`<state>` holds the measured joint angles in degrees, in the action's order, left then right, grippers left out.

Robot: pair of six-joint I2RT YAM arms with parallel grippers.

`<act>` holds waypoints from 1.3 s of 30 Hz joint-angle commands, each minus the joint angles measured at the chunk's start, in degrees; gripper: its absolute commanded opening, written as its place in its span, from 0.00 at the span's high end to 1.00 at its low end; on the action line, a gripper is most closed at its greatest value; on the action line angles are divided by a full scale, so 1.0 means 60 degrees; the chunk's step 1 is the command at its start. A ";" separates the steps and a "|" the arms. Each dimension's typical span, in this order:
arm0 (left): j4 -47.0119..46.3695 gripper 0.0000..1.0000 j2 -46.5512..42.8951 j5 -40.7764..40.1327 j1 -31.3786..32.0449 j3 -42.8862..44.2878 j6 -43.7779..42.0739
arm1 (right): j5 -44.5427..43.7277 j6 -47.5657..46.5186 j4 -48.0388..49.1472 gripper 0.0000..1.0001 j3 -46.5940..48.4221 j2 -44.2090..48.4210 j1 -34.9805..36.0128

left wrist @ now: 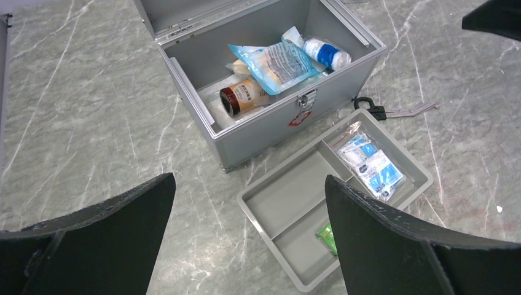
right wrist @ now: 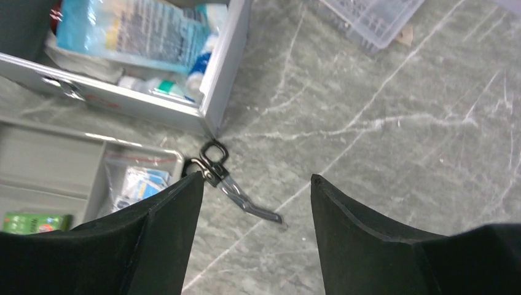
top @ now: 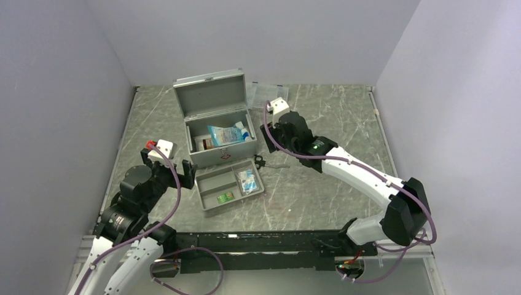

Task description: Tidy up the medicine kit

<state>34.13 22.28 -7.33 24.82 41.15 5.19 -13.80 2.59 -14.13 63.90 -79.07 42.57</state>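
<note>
One medicine kit (top: 212,98), lid raised, stands mid-table with a blue pouch (top: 224,133) and bottles inside. Just in front of it you see the divided tray (top: 215,183). Your left gripper (left wrist: 249,180) hangs near the tray, fingers wide apart and empty. Your right gripper (right wrist: 256,179) hovers, jaws apart and gripping nothing, above the scissors (right wrist: 224,181) beside the kit's front corner.

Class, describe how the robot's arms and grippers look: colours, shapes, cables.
The left arm and right arm have white shells and black joints, with purple cables looping alongside. The left gripper and right gripper each have two wide black fingers.
</note>
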 commanded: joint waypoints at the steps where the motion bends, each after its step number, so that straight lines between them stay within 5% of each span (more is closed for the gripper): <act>1: -0.0210 0.01 0.0156 0.0042 -0.0035 0.0110 0.0054 | -0.0414 0.0031 0.0098 0.33 -0.0409 0.0327 -0.0143; 18: -0.0180 0.01 0.0207 -0.0014 -0.0035 0.0100 0.0058 | 0.0880 0.2392 -0.0499 0.41 0.0240 -0.2709 -0.1425; 39: -0.0179 0.01 0.0157 0.0011 -0.0035 0.0113 0.0054 | 0.1836 0.2357 -0.0042 0.61 -0.0226 -0.4049 -0.1447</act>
<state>34.15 23.46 -7.33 24.82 41.15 5.19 -4.14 15.90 -17.17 63.44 -103.44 33.85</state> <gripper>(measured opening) 0.986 0.414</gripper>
